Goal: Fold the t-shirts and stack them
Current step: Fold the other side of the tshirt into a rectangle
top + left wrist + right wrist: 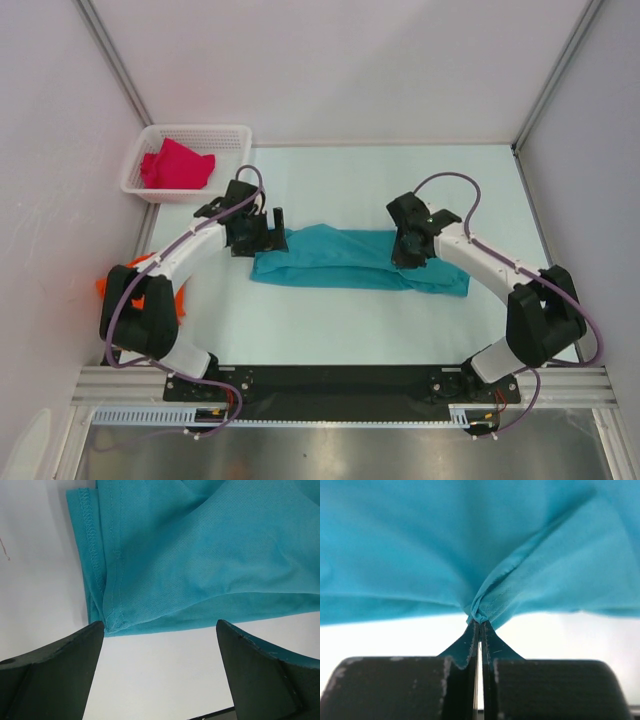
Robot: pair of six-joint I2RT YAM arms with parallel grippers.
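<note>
The teal-blue t-shirt [350,258] lies folded into a long strip across the middle of the table. My right gripper [408,256] is over its right part. In the right wrist view that gripper [480,622] is shut on a bunched pinch of the teal cloth [520,545]. My left gripper [275,232] is at the strip's left end. It [160,625] stands open there, its fingers on either side of the hemmed corner of the teal shirt [200,555] with bare table between them. A magenta-red t-shirt [178,165] lies in the basket. Bits of the orange t-shirt [181,300] show from under the left arm.
The white lattice basket [200,130] stands at the back left corner. Grey walls close in the table on three sides. A black rail [330,380] with both arm bases runs along the near edge.
</note>
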